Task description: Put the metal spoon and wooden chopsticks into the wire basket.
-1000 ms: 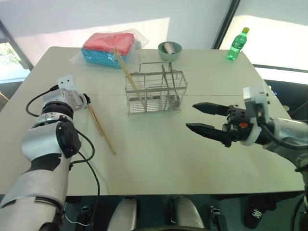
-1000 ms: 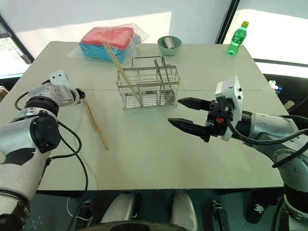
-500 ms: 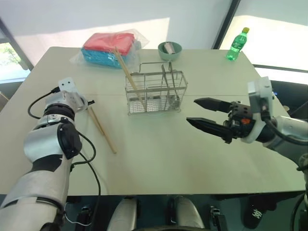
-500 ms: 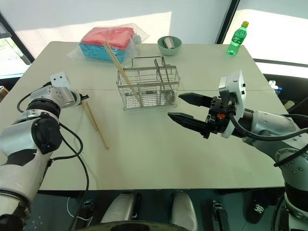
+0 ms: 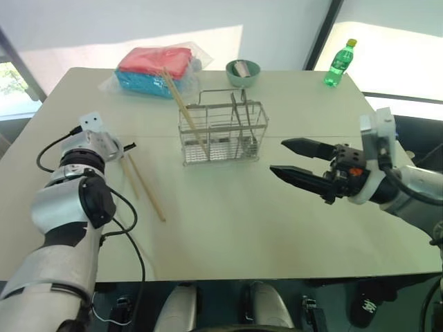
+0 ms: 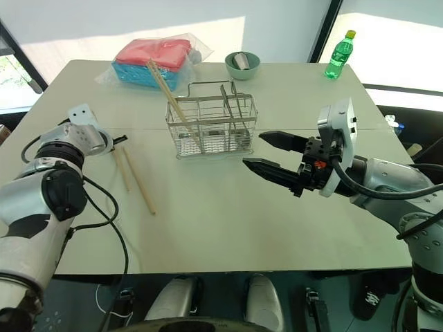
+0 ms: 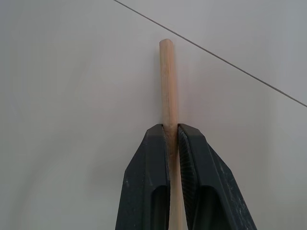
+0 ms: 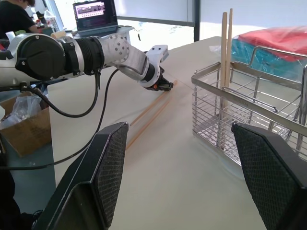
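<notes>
Left wrist view showed the left gripper [image 7: 171,132] shut tight on one of the wooden chopsticks [image 7: 167,81], with the stick's round end poking out past the black fingertips [image 7: 157,143] and the table [image 7: 72,72] right under it. From the head views, two loose sticks [image 5: 145,185] lay on the table to the robot's left of the wire basket [image 5: 223,133], well apart from it, and the left gripper [image 5: 127,147] pinched the far end of one. I could not tell for sure if that end was lifted or lying flat. Another pair of chopsticks [image 5: 181,105] already leaned in the basket's left part, sticking up high over its rim. Thin shiny things stood in the basket's right part, and one may have been the metal spoon [image 5: 236,111], but it was too small to be sure. The right gripper [image 5: 299,162] hung in the air on the basket's right side, near it, with its fingers wide apart and nothing between them. A chopstick is light, stiff and smooth, so it could swing or slip when held by its tip. A hold nearer the middle would likely keep it steadier.
</notes>
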{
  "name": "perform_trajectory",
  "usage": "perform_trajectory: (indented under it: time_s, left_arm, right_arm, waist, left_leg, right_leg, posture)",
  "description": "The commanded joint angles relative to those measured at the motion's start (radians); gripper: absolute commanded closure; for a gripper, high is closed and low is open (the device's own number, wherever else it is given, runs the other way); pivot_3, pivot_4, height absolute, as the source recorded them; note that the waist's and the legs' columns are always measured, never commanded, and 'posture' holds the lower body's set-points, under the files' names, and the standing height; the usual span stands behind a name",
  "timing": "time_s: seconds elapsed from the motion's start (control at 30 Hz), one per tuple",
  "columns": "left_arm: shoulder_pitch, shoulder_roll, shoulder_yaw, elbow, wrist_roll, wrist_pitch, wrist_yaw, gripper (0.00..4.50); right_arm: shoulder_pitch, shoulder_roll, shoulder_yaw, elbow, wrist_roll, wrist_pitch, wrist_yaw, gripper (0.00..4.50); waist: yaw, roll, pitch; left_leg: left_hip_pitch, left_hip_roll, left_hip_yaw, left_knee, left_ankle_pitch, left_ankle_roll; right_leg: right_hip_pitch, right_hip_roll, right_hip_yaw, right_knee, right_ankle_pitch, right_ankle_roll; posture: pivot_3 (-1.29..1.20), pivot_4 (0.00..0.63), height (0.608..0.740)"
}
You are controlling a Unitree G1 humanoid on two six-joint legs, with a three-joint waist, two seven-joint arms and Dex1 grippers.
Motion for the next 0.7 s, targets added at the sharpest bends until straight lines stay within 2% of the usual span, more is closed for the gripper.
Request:
perform_trajectory:
  time_s: [0.03, 0.17, 0.3, 0.37, 0.47, 0.7]
  left_arm:
    - [-0.104, 0.064, -0.1, -0.064, 0.076, -0.049, -0.139, 4.47]
    - [-0.167, 0.103, -0.186, -0.191, 0.115, -0.241, -0.329, 4.47]
    - [-0.144, 0.078, -0.121, -0.471, -0.004, -0.467, -0.472, 4.47]
    - [-0.132, 0.046, -0.07, -0.567, -0.075, -0.477, -0.483, 4.47]
    - [-0.092, -0.06, -0.026, -0.767, -0.195, -0.449, -0.486, 4.47]
    - [0.022, -0.212, -0.04, -0.976, -0.286, -0.386, -0.45, 4.47]
  right_arm:
    - [0.003, -0.016, -0.029, -0.004, -0.011, -0.012, 0.003, 0.92]
    - [0.033, -0.023, -0.041, -0.001, -0.03, -0.011, 0.006, 0.92]
    - [0.062, -0.026, -0.054, -0.005, -0.035, -0.01, 0.01, 0.92]
    - [0.066, -0.024, -0.056, -0.005, -0.034, -0.009, 0.007, 0.92]
    - [0.078, -0.007, -0.047, -0.014, -0.033, -0.01, -0.01, 0.92]
    - [0.125, 0.012, -0.046, -0.045, -0.035, -0.023, -0.029, 0.92]
  waist:
    - [0.001, -0.001, 0.001]
    - [0.007, -0.003, 0.0]
    - [0.007, -0.002, 0.001]
    - [0.004, -0.001, 0.0]
    - [0.003, 0.001, 0.0]
    - [0.002, 0.001, 0.0]
  left_leg:
    - [0.0, 0.0, 0.0, 0.0, 0.0, 0.0]
    - [-0.001, -0.001, 0.0, 0.0, 0.0, 0.0]
    - [-0.002, -0.001, 0.0, 0.0, 0.0, 0.0]
    - [-0.002, -0.001, 0.0, 0.0, 0.0, 0.0]
    - [-0.001, -0.001, 0.0, 0.0, 0.0, 0.0]
    - [0.001, 0.0, -0.001, 0.002, 0.0, 0.001]
  right_leg:
    - [0.0, 0.0, 0.0, 0.001, 0.0, 0.0]
    - [0.001, 0.0, 0.0, 0.0, 0.0, 0.0]
    - [0.001, -0.003, 0.0, -0.008, 0.0, 0.0]
    - [0.002, -0.005, 0.0, -0.01, 0.001, 0.001]
    - [0.003, -0.005, 0.0, -0.01, 0.001, 0.001]
    - [0.006, -0.001, -0.001, -0.009, 0.001, 0.002]
  posture:
    - [0.0, 0.15, 0.667]
    - [0.0, 0.15, 0.667]
    - [0.0, 0.15, 0.667]
    - [0.0, 0.15, 0.667]
    - [0.0, 0.15, 0.667]
    - [0.0, 0.15, 0.667]
